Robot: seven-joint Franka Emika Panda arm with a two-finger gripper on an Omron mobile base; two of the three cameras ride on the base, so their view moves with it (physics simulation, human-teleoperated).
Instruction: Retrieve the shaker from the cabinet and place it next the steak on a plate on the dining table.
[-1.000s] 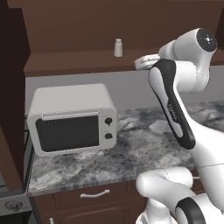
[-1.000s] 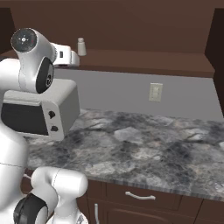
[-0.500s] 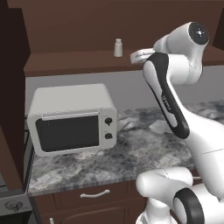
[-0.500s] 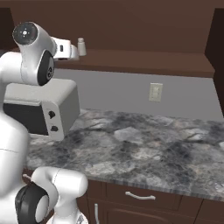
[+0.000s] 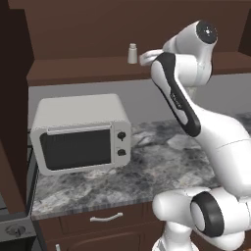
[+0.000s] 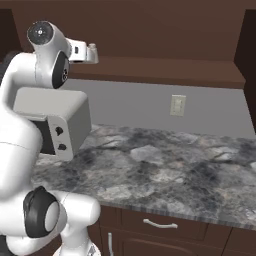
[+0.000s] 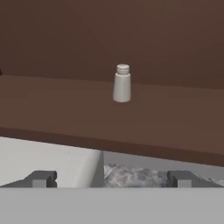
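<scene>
**Shaker on shelf, gripper apart and empty**

Shaker (image 7: 122, 83) stands upright on cabinet (image 5: 98, 68) shelf board, w/ bare wood around it. Gripper (image 7: 111, 178) faces it, tips spread wide, nothing btwn them. Microwave (image 5: 81, 132) sits below on marbled counter (image 6: 165, 170). Right base view has wall outlet (image 6: 177, 105); there the hand covers the shaker.

the small off-white shaker (image 7: 122, 83) with its greyish cap stood upright on the dark brown cabinet (image 7: 175, 118) shelf.
</scene>
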